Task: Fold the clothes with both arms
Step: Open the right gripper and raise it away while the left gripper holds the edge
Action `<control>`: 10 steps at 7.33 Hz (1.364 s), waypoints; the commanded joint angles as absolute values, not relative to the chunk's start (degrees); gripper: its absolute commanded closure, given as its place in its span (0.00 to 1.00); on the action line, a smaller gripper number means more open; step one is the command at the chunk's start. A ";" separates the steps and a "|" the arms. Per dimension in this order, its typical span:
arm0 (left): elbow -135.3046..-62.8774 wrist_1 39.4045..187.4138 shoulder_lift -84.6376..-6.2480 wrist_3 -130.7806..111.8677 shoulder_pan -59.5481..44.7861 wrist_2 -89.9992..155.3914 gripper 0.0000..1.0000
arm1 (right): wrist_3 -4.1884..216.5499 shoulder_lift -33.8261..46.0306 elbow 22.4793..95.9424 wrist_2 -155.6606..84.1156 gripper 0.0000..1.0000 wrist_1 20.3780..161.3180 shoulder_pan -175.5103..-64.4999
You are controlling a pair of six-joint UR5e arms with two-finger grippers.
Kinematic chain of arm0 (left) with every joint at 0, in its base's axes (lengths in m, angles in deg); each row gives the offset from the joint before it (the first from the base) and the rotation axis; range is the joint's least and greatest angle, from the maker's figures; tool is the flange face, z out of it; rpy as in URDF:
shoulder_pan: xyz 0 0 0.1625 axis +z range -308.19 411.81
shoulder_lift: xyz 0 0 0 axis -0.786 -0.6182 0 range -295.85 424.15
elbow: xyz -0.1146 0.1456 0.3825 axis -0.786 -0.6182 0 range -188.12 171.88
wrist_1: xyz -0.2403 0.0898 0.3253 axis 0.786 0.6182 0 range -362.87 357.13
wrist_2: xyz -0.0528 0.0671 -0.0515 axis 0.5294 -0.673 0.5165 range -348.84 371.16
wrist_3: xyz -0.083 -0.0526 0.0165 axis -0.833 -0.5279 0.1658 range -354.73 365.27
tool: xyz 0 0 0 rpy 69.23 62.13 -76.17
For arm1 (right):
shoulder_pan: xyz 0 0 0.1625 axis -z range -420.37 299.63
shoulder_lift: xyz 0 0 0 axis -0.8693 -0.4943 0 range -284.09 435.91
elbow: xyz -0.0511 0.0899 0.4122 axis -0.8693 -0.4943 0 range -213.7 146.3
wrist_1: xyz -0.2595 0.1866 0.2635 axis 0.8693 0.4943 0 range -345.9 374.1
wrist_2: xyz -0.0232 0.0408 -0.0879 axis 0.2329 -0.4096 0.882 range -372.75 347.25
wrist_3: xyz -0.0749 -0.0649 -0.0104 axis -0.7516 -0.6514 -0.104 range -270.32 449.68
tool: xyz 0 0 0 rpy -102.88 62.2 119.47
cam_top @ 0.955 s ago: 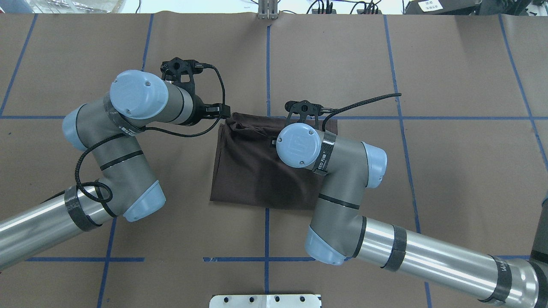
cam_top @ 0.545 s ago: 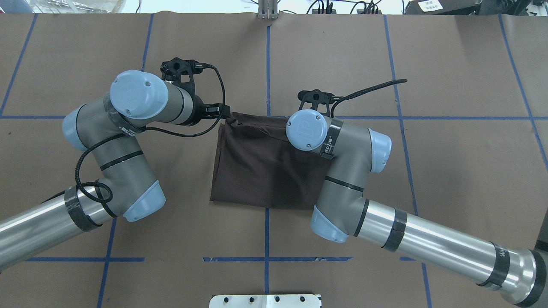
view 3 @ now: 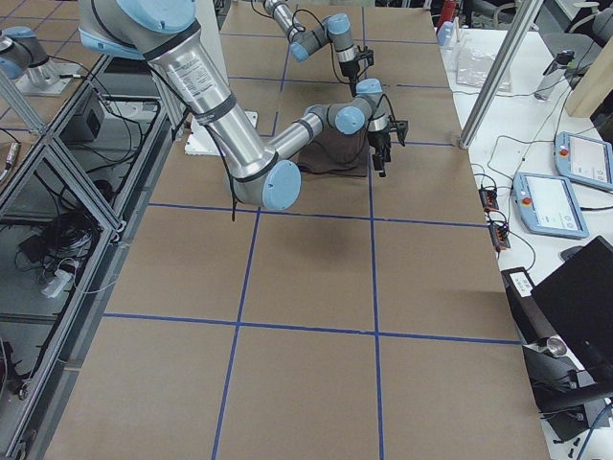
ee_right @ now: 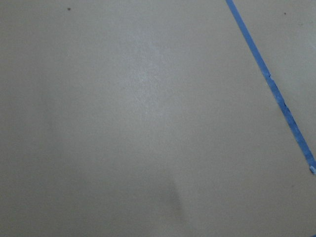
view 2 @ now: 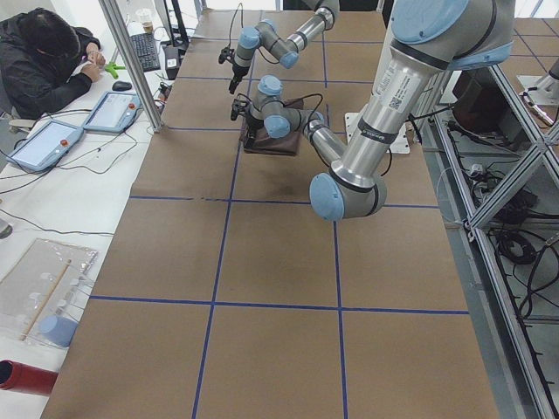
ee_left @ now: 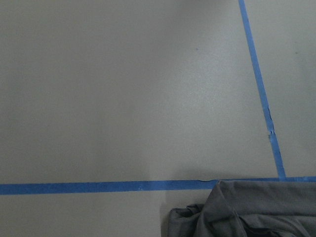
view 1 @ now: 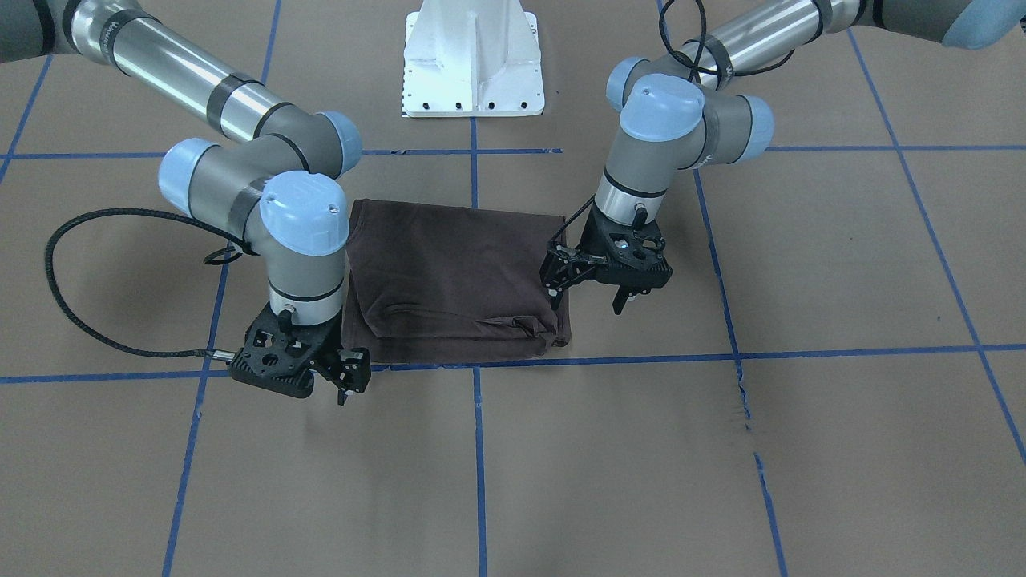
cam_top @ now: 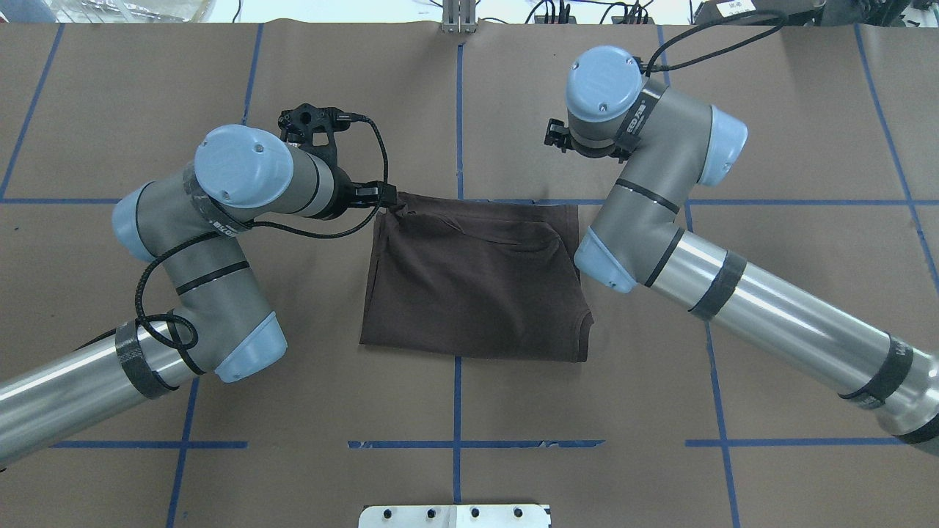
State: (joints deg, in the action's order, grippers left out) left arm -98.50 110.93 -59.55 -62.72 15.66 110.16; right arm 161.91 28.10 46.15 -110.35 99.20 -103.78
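The dark brown T-shirt lies folded into a rough rectangle in the middle of the table, and also shows in the front view. My left gripper is at the shirt's far left corner. Its fingertips are open above the bunched cloth there. That bunch shows at the bottom of the left wrist view. My right gripper hangs open and empty just off the shirt's far right corner, over bare paper. In the overhead view it is mostly hidden under the wrist. The right wrist view shows only paper and tape.
Brown paper with blue tape lines covers the table. The white base pedestal stands at the robot's edge. An operator sits at a side desk with tablets beyond the far edge.
My right arm has swung off the shirt, away from the robot and to the right, leaving the folded shirt uncovered. My left arm has barely moved, its gripper still at the corner.
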 commanded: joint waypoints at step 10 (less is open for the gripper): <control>-84.71 110.33 -69.86 -68.47 19.82 108.19 0.00 | 159.90 26.69 52.44 -114.97 0.00 99.18 -105.72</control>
State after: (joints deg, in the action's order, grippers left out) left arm -88.21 110.33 -67.54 -68.36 19.82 108.20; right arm 159.90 26.69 52.44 -115.04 99.11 -105.65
